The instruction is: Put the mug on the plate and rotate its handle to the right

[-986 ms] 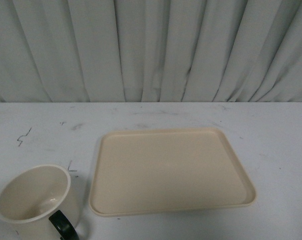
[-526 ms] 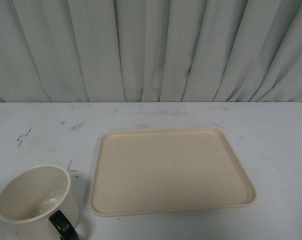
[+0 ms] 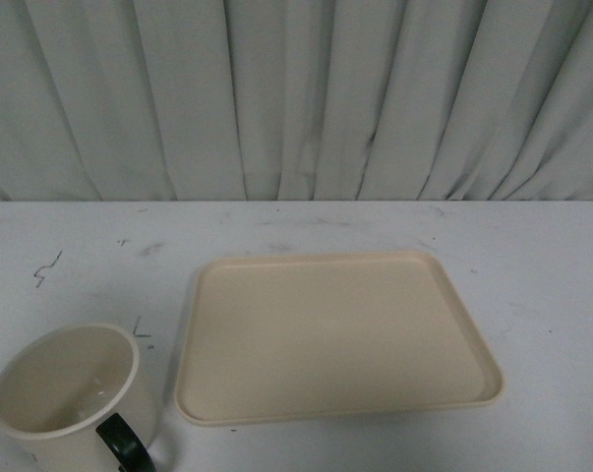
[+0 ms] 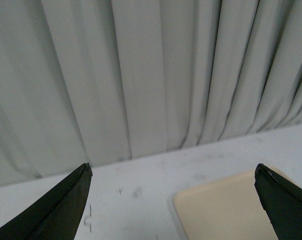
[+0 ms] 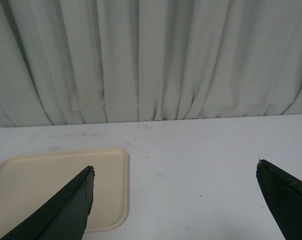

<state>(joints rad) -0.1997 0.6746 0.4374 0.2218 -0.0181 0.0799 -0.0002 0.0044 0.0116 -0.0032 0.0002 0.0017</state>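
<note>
Upright mug — just beside plate

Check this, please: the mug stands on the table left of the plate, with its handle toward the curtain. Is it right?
One error: the front view shows the mug on the table left of the plate, but its handle points toward the robot.

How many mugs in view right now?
1. The mug stands on the table near-left in the front view, left of the plate, not on it. Neither wrist view shows another.
</note>
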